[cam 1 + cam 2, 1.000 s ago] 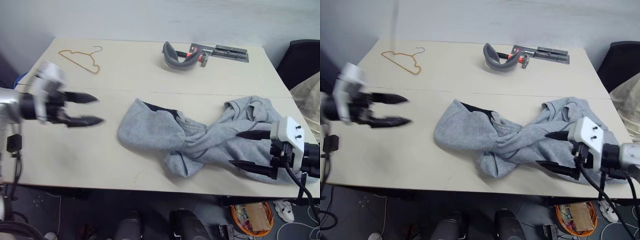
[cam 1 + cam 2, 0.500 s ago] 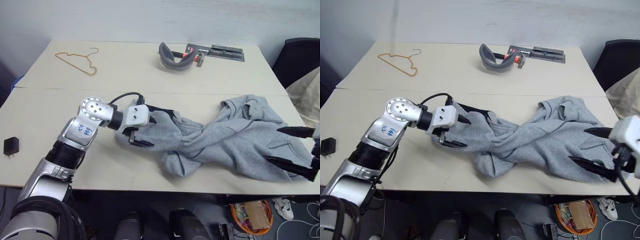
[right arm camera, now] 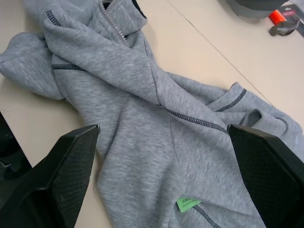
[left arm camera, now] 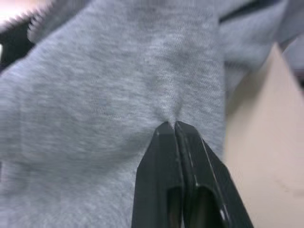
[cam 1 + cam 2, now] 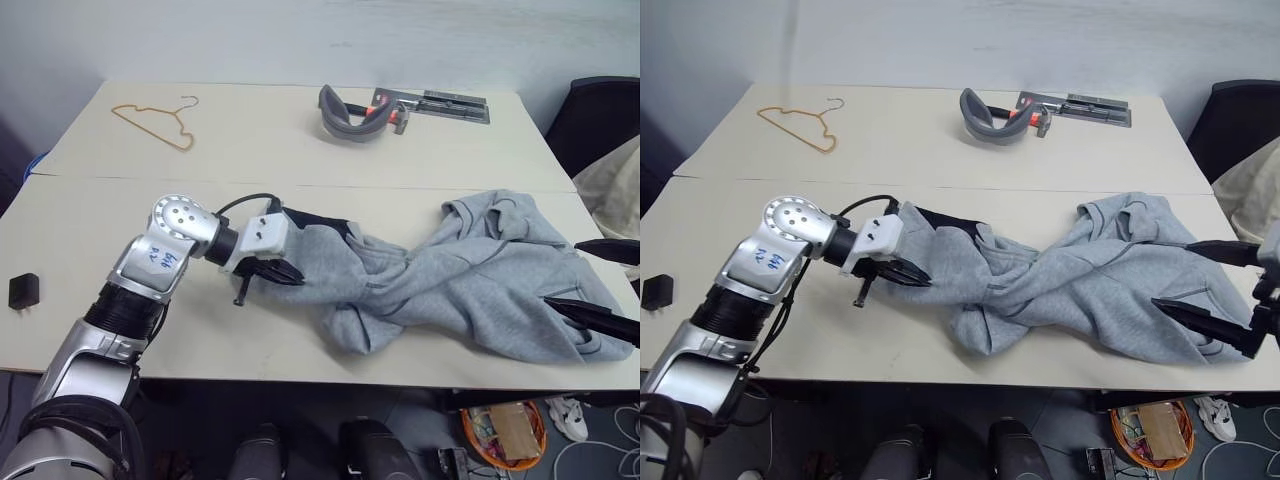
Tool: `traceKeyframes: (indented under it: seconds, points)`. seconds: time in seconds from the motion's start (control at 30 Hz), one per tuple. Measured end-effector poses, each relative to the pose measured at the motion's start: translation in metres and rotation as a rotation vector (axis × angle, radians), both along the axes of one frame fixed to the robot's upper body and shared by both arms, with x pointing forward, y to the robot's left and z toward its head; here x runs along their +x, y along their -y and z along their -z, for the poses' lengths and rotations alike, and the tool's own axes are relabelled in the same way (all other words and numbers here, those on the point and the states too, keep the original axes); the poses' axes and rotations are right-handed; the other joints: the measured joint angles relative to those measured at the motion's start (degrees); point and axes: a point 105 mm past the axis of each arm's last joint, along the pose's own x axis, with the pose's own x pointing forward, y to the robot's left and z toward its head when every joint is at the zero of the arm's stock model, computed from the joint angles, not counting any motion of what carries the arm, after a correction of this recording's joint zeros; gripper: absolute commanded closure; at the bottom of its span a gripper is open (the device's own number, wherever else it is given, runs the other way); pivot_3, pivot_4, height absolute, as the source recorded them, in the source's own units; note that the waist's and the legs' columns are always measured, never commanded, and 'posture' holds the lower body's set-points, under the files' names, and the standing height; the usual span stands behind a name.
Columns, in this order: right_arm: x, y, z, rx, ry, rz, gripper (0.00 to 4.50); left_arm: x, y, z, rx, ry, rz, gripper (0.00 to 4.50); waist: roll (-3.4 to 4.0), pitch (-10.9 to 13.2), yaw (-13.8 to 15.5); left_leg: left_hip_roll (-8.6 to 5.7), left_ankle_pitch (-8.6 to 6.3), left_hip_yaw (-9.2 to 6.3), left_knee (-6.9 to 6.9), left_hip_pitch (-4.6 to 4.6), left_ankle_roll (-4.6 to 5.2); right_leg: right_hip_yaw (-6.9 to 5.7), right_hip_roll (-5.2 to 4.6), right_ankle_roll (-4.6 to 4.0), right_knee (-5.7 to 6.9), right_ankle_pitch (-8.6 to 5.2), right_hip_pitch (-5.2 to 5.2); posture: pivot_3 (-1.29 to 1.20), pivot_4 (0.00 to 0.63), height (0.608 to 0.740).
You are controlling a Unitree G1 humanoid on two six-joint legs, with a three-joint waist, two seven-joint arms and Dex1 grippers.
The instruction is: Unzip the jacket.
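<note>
Pinching a fold of cloth, the left gripper (image 4: 175, 124) had its two black fingers pressed flat together on the large light grey fleece hooded jacket (image 5: 440, 275), at the garment's edge nearest that arm; in the left wrist view the fabric puckered right at the fingertips. Just beyond the closed tips, further along the garment, lay the dark inner collar (image 5: 318, 220) and a short run of pale zipper teeth (image 3: 115, 21). The jacket sprawled crumpled and twisted across the near half of the pale beige table (image 5: 290, 140), stretching from the left gripper over to the right gripper (image 5: 1210, 295).

That right gripper stood wide open and empty, its fingers spread well apart at the jacket's opposite end. One finger hung over the table edge just beside the cloth, the other over the garment's lower hem; whether either tip touched the fabric could not be told. Between those spread fingers, in the right wrist view, a small green label (image 3: 188, 204) sat near a dark seam line.

Well beyond the left gripper, at the far side of the table, lay a thin orange wire hanger (image 5: 160, 122). Further across sat a curved grey band (image 5: 348, 112) touching a flat metal tool with a red part (image 5: 432, 103). A small black block (image 5: 22, 290) rested near the table's edge, behind the left arm.
</note>
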Motion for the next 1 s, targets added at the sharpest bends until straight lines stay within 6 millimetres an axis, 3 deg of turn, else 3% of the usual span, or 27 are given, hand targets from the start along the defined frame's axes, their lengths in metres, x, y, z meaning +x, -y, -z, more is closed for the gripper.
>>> traceKeyframes:
  seconds: [0.03,0.13,0.3,0.53,0.67,0.87,1.0]
  points:
    - [0.000,0.000,0.000,0.001,-0.002,-0.002,0.00,-0.002,-0.003,-0.002,0.010,0.000,0.008,3.83,0.00,0.00,-0.02,0.01,0.00,0.00,0.00,0.00,0.00,0.00,0.01,0.00,-0.01,0.00,0.00,0.00,0.150,0.740]
    - [-0.001,-0.001,0.001,0.008,-0.009,-0.007,0.00,-0.008,-0.006,0.000,0.031,-0.004,0.037,2.85,0.01,-0.01,-0.06,0.00,0.00,0.00,-0.01,0.02,0.00,0.00,0.01,0.00,0.00,0.00,0.01,0.00,0.150,0.740]
    - [-0.004,-0.008,0.000,0.010,-0.012,-0.029,0.00,-0.013,-0.008,0.016,0.075,0.064,0.070,1.42,0.01,-0.01,-0.01,0.01,0.00,-0.01,0.00,0.01,0.01,0.00,0.01,0.00,-0.02,0.00,0.01,0.00,0.150,0.740]
    - [-0.007,-0.008,-0.001,0.040,-0.001,-0.021,0.00,-0.002,0.006,0.041,0.103,0.246,0.071,1.42,0.01,-0.01,0.08,0.00,-0.03,-0.01,0.00,0.00,0.05,0.00,0.00,0.01,-0.04,0.01,0.03,0.00,0.150,0.740]
    - [-0.013,-0.015,0.004,0.049,-0.031,-0.054,0.00,0.003,0.011,0.044,0.080,0.298,0.065,2.25,0.01,-0.01,0.06,0.00,-0.04,-0.01,0.00,0.00,0.06,-0.01,0.00,0.01,-0.03,0.01,0.03,0.00,0.150,0.740]
    - [-0.019,-0.019,0.004,0.059,-0.043,-0.073,0.00,0.007,0.008,0.046,0.077,0.300,0.033,4.27,0.01,-0.01,-0.04,0.01,-0.03,-0.01,-0.01,0.04,0.06,0.00,0.01,0.01,-0.02,0.01,0.04,0.00,0.150,0.740]
    - [-0.019,-0.020,0.006,0.058,-0.050,-0.077,0.00,0.012,-0.003,0.049,0.088,0.288,0.007,4.45,0.01,-0.01,-0.04,0.01,-0.03,-0.01,-0.02,0.04,0.06,0.00,0.02,0.01,-0.02,0.01,0.04,0.00,0.150,0.740]
